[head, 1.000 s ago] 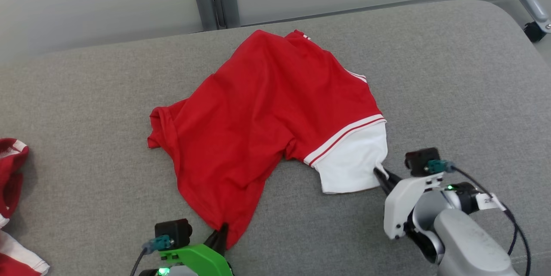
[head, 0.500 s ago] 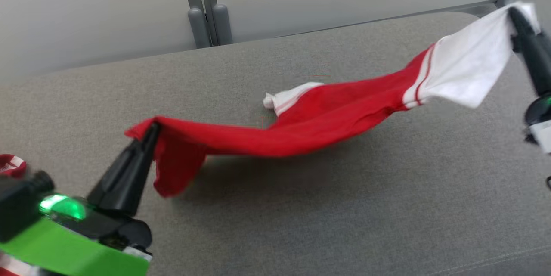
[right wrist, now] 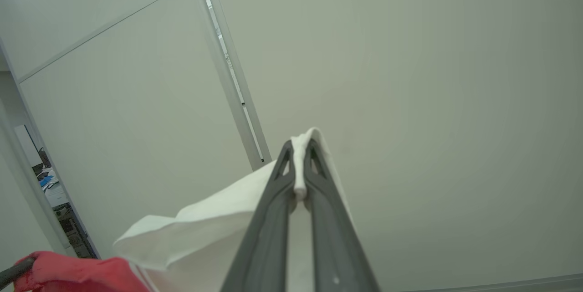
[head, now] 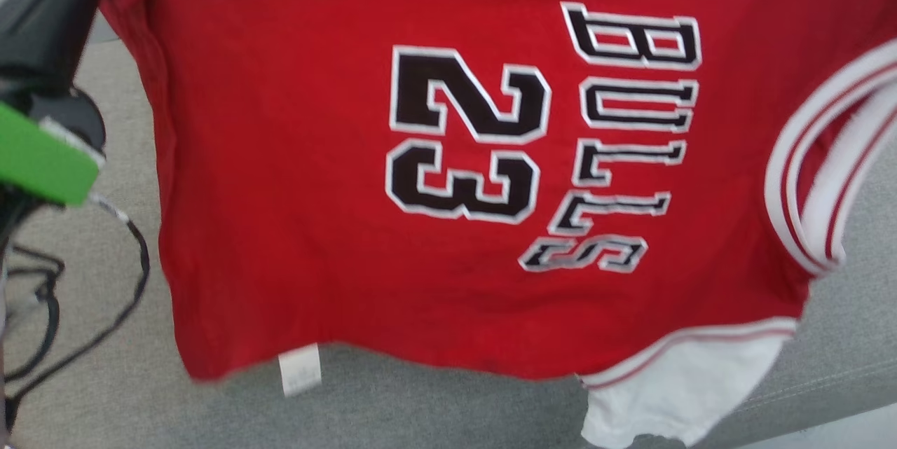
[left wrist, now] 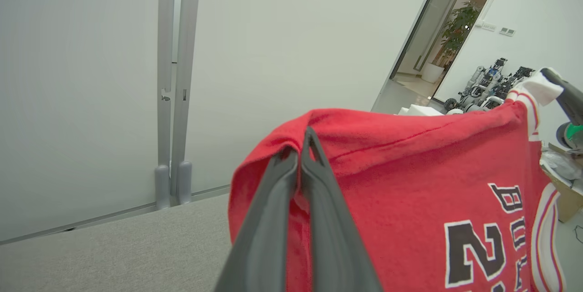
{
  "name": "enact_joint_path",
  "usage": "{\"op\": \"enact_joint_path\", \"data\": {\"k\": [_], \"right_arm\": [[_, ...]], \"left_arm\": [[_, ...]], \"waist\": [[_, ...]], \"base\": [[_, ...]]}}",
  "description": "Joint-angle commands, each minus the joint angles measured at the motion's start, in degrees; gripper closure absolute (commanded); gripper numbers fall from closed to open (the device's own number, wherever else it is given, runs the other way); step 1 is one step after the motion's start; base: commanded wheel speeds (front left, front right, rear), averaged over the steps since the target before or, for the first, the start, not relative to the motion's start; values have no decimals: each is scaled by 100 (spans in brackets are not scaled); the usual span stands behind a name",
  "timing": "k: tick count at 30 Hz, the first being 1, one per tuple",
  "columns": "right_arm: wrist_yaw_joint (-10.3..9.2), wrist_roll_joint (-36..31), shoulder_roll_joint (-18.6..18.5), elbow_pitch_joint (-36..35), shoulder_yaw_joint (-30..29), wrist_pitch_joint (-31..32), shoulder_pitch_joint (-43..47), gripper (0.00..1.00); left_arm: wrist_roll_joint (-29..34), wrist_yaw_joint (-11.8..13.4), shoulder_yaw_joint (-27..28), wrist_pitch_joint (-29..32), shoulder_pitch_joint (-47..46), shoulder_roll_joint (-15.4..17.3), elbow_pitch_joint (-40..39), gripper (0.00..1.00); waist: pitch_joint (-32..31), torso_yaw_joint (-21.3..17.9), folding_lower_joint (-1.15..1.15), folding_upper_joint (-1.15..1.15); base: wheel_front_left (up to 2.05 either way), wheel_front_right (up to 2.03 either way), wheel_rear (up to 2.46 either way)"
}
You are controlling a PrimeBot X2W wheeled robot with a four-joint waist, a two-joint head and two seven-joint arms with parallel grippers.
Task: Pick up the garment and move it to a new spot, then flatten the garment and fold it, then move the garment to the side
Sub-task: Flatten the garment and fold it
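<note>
The garment (head: 280,190) is a red jersey with black "23 BULLS" lettering and white sleeves. It hangs spread in the air close to the head camera, above the grey surface. My left gripper (left wrist: 303,146) is shut on a red edge of the garment (left wrist: 410,169), and its dark finger (head: 49,29) shows at the upper left. My right gripper (right wrist: 300,155) is shut on the tip of a white sleeve (right wrist: 205,228). The right gripper (left wrist: 553,78) also appears at the far right of the left wrist view, higher than the left one. A second white sleeve (head: 673,393) dangles at the bottom.
The grey padded surface (head: 105,400) lies below the hanging cloth. Black cables (head: 105,295) loop beside my left arm. A pale panel wall with a metal post (left wrist: 173,100) stands behind the surface, and an open doorway (left wrist: 455,41) shows a plant and parked machines.
Both grippers have risen, lifting the jersey off the surface. It went from a sagging strip to a sheet stretched between them, its printed side facing the head camera.
</note>
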Motion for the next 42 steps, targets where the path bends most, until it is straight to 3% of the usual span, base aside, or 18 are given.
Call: {"op": "enact_joint_path", "data": {"k": [1, 5, 8, 12, 15, 21, 28, 32, 36, 42], "right_arm": [[-1, -193, 223, 349, 98, -142, -368, 100], [-1, -949, 765, 1454, 321, -782, -1585, 100], [-1, -1438, 1209, 2192, 417, -1473, -2596, 100], [-1, -1577, 1424, 2976, 796, -2156, -3348, 100], [-1, -1495, 1490, 3282, 1309, -2406, -3110, 100], [-1, -938, 1206, 3516, 2269, -2876, -1596, 100], [-1, -128, 565, 3271, 2944, -3450, 309, 100], [-1, 117, 149, 2950, 3175, -3728, 1362, 100], [-2, -193, -289, 2789, 3206, -3987, 2469, 100], [-5, -399, -443, 2627, 2883, -4087, 4338, 100]], "left_arm": [[206, -27, -86, -28, -399, 59, 377, 100], [656, 43, -374, -322, -1708, -246, 1639, 100], [1227, -61, -511, -1037, -2848, -427, 2661, 100], [2156, -543, -776, -2471, -3935, -338, 3888, 100], [2325, -767, -891, -3117, -4003, -450, 4816, 100], [2146, -1226, -1086, -3733, -2778, -562, 5873, 100], [1838, -1516, -1413, -4160, -777, -880, 6052, 100], [1699, -1548, -1539, -4430, 248, -1037, 5825, 100], [1687, -1532, -1697, -4697, 1226, -1074, 5445, 100], [1413, -1277, -1885, -4762, 3042, -1291, 4695, 100]], "waist": [[692, -142, 0, 0], [1328, -200, 0, 0], [1741, -257, 0, 0], [2097, -345, 0, 0], [2132, -394, 0, 0], [1893, -323, 0, 0], [1288, -132, 0, 0], [783, -20, 0, 0], [225, 101, 0, 0], [-357, 150, 0, 0]], "base": [[0, 0, 0], [0, 0, 0], [0, 0, 0], [0, 0, 0], [0, 0, 0], [0, 0, 0], [0, 0, 0], [0, 0, 0], [0, 0, 0], [0, 0, 0]]}}
